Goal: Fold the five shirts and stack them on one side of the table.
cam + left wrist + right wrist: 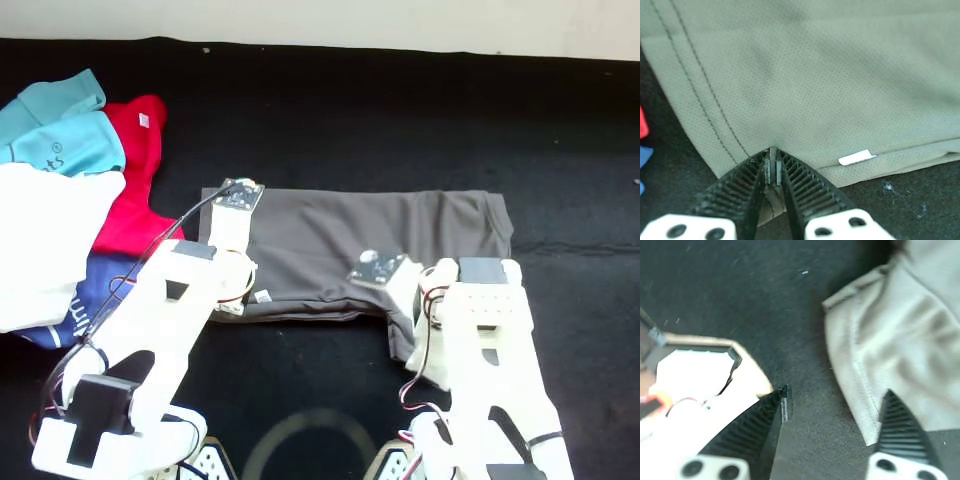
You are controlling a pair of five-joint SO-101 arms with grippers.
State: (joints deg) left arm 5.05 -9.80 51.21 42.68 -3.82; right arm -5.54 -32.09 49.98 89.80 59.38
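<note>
Left gripper (pixel 772 161): ribbed black jaws closed on the double-stitched hem of the grey shirt (pixel 380 235), a fine-mesh knit spread flat as a rectangle at the middle of the dark surface (pixel 400 110). Right gripper (pixel 836 392): jaws wide apart, one tip at the shirt's rumpled, seamed corner; unfolded shirts (pixel 70 190) in teal, red, white and blue lie heaped beside the left arm

black-covered table (pixel 330 120) under a pale wall (pixel 400 22)
the wall runs as a light band along the 12 o'clock edge; a faint pale ring (pixel 300 414) marks the dark cloth at 6 o'clock.
</note>
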